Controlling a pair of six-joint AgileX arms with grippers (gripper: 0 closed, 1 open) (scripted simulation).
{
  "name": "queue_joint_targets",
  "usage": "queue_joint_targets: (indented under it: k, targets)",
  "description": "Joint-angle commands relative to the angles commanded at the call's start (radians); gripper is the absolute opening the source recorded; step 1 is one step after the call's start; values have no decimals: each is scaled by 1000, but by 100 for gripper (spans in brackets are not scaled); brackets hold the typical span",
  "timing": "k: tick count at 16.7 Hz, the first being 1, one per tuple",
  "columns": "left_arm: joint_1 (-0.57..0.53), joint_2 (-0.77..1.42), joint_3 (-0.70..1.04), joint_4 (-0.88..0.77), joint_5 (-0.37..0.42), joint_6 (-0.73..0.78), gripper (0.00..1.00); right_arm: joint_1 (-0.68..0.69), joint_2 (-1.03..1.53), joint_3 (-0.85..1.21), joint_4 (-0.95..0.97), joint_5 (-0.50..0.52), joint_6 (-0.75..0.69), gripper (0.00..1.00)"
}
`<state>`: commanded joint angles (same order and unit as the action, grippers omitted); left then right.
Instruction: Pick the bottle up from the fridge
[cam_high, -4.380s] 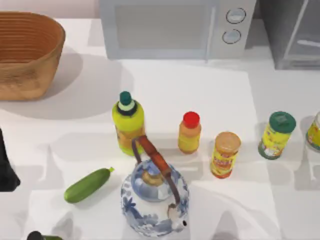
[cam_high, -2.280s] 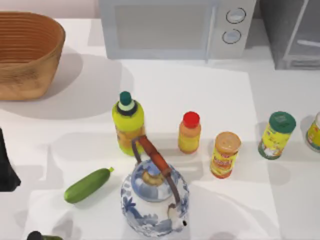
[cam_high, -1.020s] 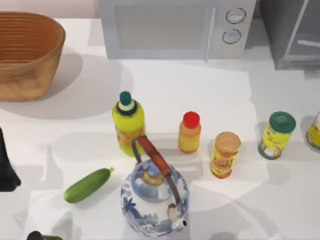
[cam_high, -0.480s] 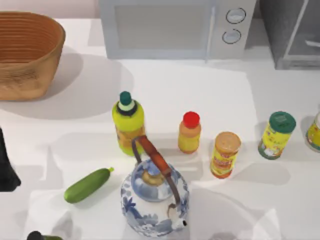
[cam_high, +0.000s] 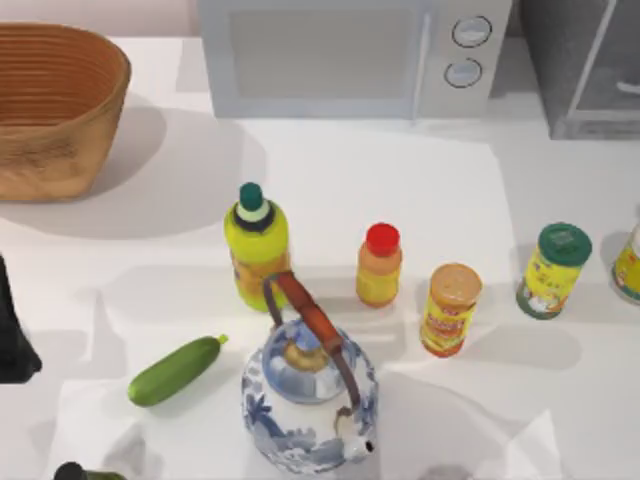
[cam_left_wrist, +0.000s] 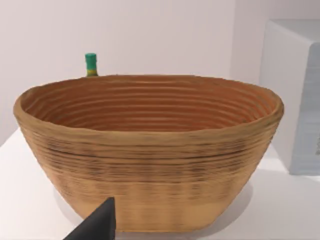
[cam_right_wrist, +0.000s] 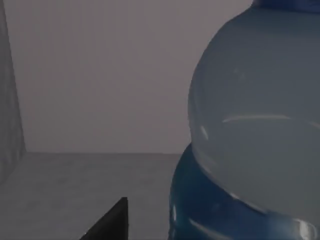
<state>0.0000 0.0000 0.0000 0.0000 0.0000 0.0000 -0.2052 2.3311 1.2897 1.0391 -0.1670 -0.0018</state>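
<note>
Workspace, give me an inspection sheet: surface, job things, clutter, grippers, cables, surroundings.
Surface: white table, crossed by shadows.
Job's things: bottle very close to the right wrist camera, clear body over a blue band, grey walls behind it; fridge at the far right corner.
Clutter: yellow-green bottle, orange bottle, three yellow cans, teapot, cucumber, basket, microwave.
Grippers: left arm parked at the table's left edge, one fingertip facing the basket; one right fingertip beside the bottle.
Cables: nothing seen.
Surroundings: pale wall behind the basket.
</note>
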Motion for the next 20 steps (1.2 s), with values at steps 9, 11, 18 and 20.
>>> queue_joint_targets:
  k: [9,11,18,20]
  targets:
    - [0,0,0,0,0,0,100,0,0,0,0,0,0,10]
    - [0,0,0,0,0,0,100,0,0,0,0,0,0,0]
    - [0,0,0,0,0,0,100,0,0,0,0,0,0,0]
    - [0,0,0,0,0,0,100,-3,-5,0,-3,-1,1,0]
